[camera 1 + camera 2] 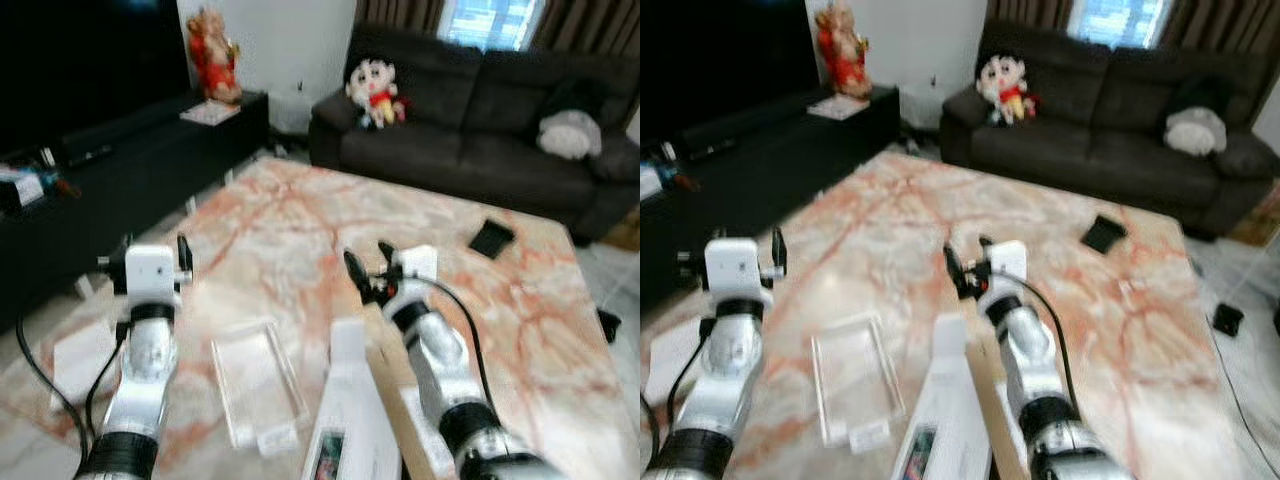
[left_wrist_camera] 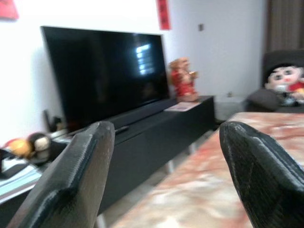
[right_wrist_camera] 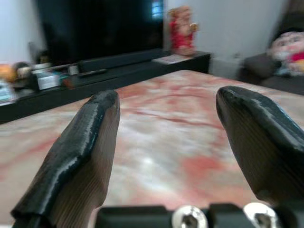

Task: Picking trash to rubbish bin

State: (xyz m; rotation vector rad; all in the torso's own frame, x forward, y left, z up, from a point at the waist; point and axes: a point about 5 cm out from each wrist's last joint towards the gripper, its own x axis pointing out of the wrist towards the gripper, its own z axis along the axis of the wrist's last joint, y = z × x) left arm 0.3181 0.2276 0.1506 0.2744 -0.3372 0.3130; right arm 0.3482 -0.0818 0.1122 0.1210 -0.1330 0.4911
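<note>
On the pink-veined marble table [image 1: 300,220] lie a clear plastic tray [image 1: 258,380], a tall white carton [image 1: 350,400] and, right of the carton, a strip of brown cardboard [image 1: 385,385]. A small black flat object [image 1: 491,237] rests near the table's far right edge. My left gripper [image 1: 152,250] hovers above the table's left side, left of the tray, fingers [image 2: 71,180] spread open and holding nothing. My right gripper [image 1: 368,262] is raised just beyond the carton's far end, its fingers [image 3: 80,147] also open and holding nothing.
A dark sofa [image 1: 480,110] with a plush doll [image 1: 373,90] and a grey cushion [image 1: 568,133] stands behind the table. To the left, a black TV console [image 1: 130,160] carries a red figurine [image 1: 212,55]. White paper [image 1: 80,360] lies by the table's left edge.
</note>
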